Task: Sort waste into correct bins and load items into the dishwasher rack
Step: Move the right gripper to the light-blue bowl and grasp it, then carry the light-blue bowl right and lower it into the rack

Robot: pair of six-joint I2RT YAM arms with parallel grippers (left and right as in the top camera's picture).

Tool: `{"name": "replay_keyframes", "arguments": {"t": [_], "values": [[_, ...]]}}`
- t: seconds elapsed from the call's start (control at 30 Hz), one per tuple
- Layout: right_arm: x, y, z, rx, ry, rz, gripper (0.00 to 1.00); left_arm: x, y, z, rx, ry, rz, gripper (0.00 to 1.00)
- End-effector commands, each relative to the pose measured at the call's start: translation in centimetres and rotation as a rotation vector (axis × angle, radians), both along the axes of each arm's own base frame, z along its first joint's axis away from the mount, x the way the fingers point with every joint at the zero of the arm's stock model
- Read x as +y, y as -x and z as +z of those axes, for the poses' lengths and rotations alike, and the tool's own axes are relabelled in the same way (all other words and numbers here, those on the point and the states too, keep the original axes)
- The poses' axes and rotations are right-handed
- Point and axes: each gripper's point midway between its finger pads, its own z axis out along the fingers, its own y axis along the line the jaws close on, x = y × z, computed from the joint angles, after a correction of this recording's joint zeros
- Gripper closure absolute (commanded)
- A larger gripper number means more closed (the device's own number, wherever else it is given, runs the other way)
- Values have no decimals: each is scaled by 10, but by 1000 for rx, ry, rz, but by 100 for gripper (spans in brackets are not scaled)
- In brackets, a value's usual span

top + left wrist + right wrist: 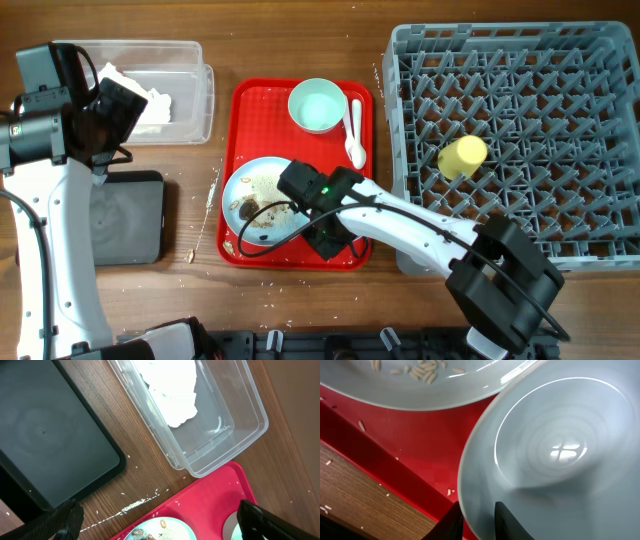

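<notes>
1. Overhead: the left claw (pixel 125 108) hangs over the left part of the clear box (pixel 195 100), which holds white napkins (pixel 155 100). The black tray (pixel 125 215) lies just beside the box. The right claw (pixel 326 238) is low over the red tray (pixel 250 120), next to the plate (pixel 255 185) with brown scraps (pixel 248 208). The far bowl (pixel 318 105) and the spoon (pixel 355 130) sit at the tray's top edge. The yellow cup (pixel 462 156) lies in the rack (pixel 520 60). I cannot tell either claw's opening from here.
2. Left wrist: the left claw (pixel 160 510) is spread wide with nothing between its fingers (pixel 65 520). Below it are the clear box (pixel 240 435) with a napkin (pixel 170 390), the black tray (pixel 45 435) and a corner of the red tray (pixel 220 490). Rice crumbs (pixel 135 505) lie on the table (pixel 145 475).
3. Right wrist: the right claw (pixel 476 520) is narrowed onto the rim of the near bowl (pixel 560 450), one finger (pixel 451 522) outside and one inside. This bowl stands on the red tray (pixel 410 445), just beside the plate (pixel 420 392).
</notes>
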Motion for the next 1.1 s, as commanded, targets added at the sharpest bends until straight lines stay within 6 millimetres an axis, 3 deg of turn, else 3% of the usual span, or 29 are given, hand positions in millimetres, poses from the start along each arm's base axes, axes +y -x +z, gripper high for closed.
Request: {"name": "replay_keyframes", "arguments": {"t": [0.0, 0.23, 0.33, 0.5, 0.6, 0.7, 0.8, 0.93, 1.07], "values": [[-2, 3, -8, 16, 17, 5, 78, 4, 0, -2, 11, -10, 10, 0], [2, 9, -9, 49, -8, -17, 82, 4, 0, -2, 11, -10, 10, 0], [2, 9, -9, 49, -7, -18, 74, 4, 0, -2, 11, -10, 10, 0], [2, 9, -9, 47, -9, -14, 75, 4, 0, -2, 11, -10, 10, 0], [3, 9, -9, 48, -11, -19, 89, 4, 0, -2, 10, -10, 10, 0], [4, 11, -7, 63, -12, -42, 96, 4, 0, -2, 10, -10, 10, 0], [12, 11, -1, 79, -44, -47, 96, 4, 0, -2, 10, -10, 10, 0], [9, 10, 14, 96, -20, -58, 96, 4, 0, -2, 11, -10, 10, 0], [8, -12, 48, 60, -38, -91, 96, 4, 0, -2, 10, -10, 10, 0]]}}
